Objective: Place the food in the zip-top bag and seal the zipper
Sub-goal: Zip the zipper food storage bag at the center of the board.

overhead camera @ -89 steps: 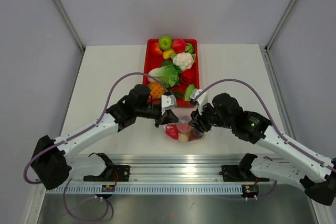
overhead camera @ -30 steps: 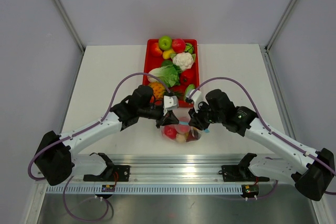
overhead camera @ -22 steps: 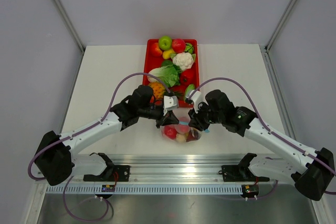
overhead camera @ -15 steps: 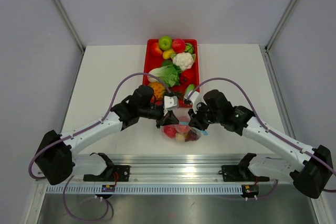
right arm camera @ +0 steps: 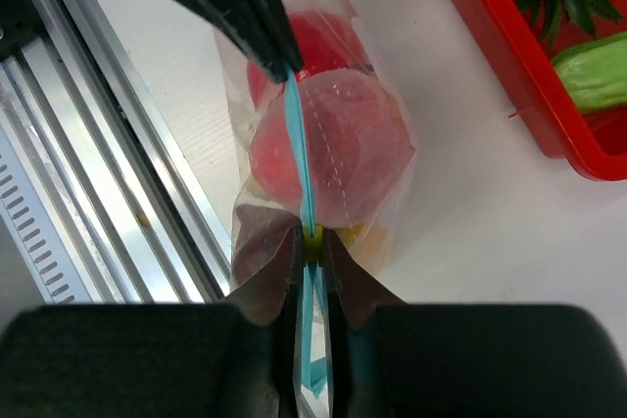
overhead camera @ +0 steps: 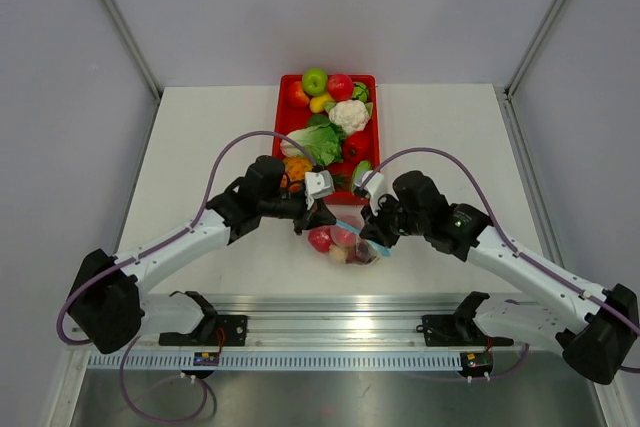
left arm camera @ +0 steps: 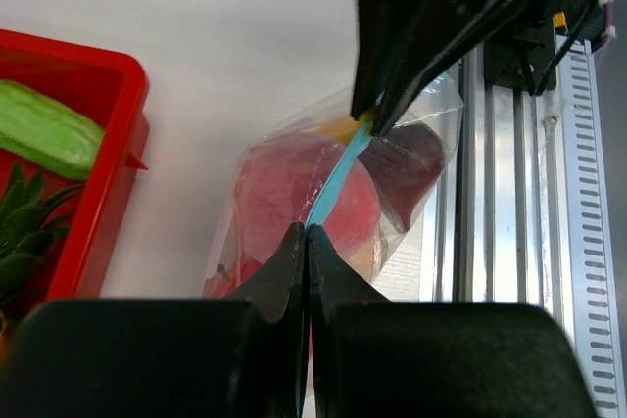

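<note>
The left hand (left arm camera: 306, 234) was pinched shut on one end of the thin, straight teal zipper (left arm camera: 338, 175), black fingers meeting on the strip. The right hand (right arm camera: 312, 240) was clamped on the yellow slider partway along the strip. Between them was the crinkly clear zip-top bag (right arm camera: 387, 212), bulging with smooth, rounded plastic food (right arm camera: 333, 139) in red, yellow and maroon. Beyond both hands sat a glossy red tray (left arm camera: 108, 173) heaped with toy produce (overhead camera: 330, 117). The matte white tabletop (overhead camera: 200, 137) met a ribbed aluminium rail (overhead camera: 340, 332) at its near edge, and plain grey walls (overhead camera: 300, 7) enclosed it.
</note>
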Available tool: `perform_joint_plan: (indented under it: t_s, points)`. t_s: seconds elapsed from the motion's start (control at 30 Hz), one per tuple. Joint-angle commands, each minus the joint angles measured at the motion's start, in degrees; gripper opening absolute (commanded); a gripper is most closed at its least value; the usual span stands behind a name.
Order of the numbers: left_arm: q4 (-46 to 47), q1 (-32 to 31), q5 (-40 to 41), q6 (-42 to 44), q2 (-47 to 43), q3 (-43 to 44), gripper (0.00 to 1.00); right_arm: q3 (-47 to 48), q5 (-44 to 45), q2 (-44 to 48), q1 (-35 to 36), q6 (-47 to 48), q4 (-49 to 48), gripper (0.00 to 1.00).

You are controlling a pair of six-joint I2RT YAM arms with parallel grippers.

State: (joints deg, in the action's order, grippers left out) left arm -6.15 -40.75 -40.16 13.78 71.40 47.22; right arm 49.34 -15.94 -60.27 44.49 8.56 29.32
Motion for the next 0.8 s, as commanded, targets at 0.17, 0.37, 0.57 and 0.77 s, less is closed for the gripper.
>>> perform_joint_plan:
  t_s: [0.17,0.37,0.57,0.77]
  points:
    - [4.6,5.9,3.2,-1.7,-2.6,-0.6,0.00,0.1,0.0,4.5,-0.5,-1.5,2.1,0.01]
    - [3.9,9.5,5.1,-2.1,-3.8,-0.7,0.00,0.4,0.3,4.8,-0.5,-1.5,2.7,0.01]
    - [3.6,13.1,6.8,-1.6,-6.3,-1.4,0.00,0.6,0.4,4.9,-0.5,-1.3,3.3,0.01]
    - [1.8,14.6,6.8,-0.2,-7.5,-1.0,0.00,0.4,0.8,5.3,-0.5,-1.1,3.1,0.01]
